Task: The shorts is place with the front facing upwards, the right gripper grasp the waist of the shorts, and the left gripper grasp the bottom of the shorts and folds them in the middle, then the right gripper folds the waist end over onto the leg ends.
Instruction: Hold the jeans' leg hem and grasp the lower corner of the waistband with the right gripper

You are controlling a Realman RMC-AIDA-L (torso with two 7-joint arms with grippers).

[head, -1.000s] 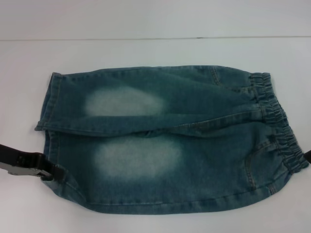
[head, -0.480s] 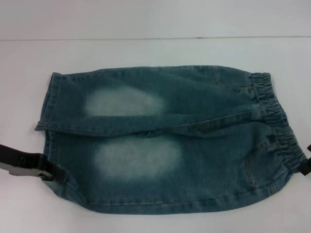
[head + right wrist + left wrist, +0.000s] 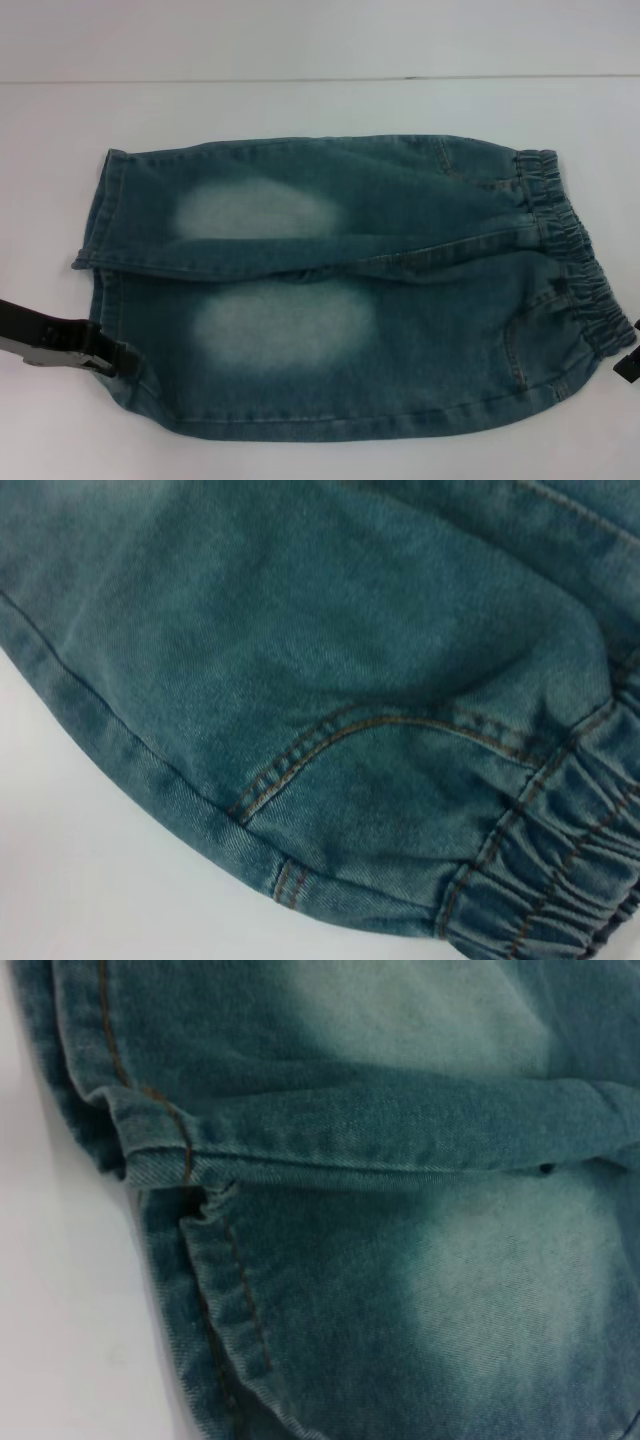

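The shorts [image 3: 330,300] lie flat across the white table, blue-green denim with two pale thigh patches. The waist of the shorts [image 3: 575,270], a puckered elastic band, is at the right. The leg ends [image 3: 100,215] with straight hems are at the left. My left gripper [image 3: 118,358] comes in low from the left and its tip meets the near leg's hem. Only a black sliver of my right gripper [image 3: 630,362] shows at the right border, beside the near corner of the waist. The left wrist view shows the stitched hems [image 3: 150,1155]; the right wrist view shows the gathered band [image 3: 560,870] and pocket seam [image 3: 330,735].
The white table [image 3: 300,110] surrounds the shorts on all sides, with its back edge running across the far part of the head view. The far leg overlaps the near one along a fold [image 3: 300,268] through the middle.
My left gripper has slid slightly nearer along the leg hem. The right gripper's visible tip has dropped lower along the right border. The shorts have not moved.
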